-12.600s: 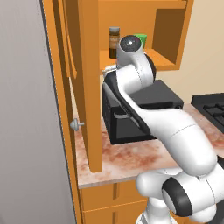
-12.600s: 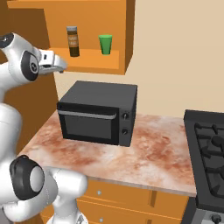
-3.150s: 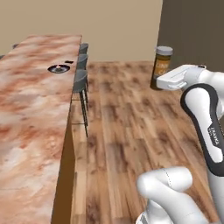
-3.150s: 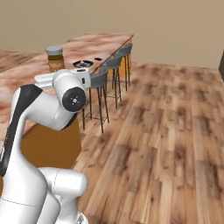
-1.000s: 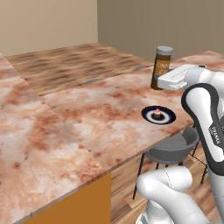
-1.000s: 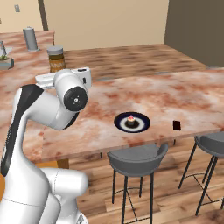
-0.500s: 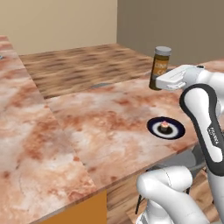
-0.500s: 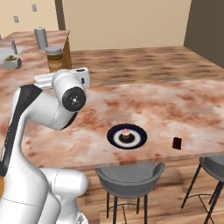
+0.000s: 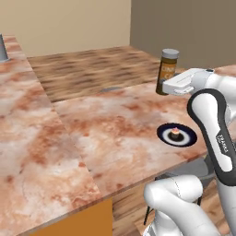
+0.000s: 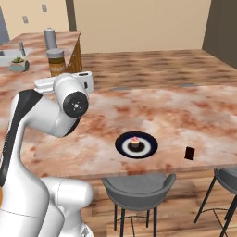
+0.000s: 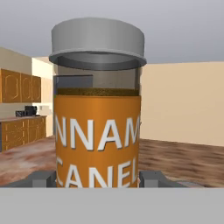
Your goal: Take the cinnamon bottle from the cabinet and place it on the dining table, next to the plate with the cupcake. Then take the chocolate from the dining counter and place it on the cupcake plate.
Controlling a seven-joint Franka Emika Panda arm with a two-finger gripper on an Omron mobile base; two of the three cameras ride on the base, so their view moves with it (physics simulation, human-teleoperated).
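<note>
The big dining table (image 9: 106,133) has a pink and rust stone top. A grey stool (image 10: 138,189) stands at its near edge. The arm's gripper (image 11: 97,178) is closed on the cinnamon bottle (image 9: 168,71), holding it upright in the air above the table. The dark plate (image 10: 124,145) lies on the table. The tiny cupcake (image 10: 135,141) sits in its middle. A small dark chocolate (image 10: 189,153) lies near the plate.
</note>
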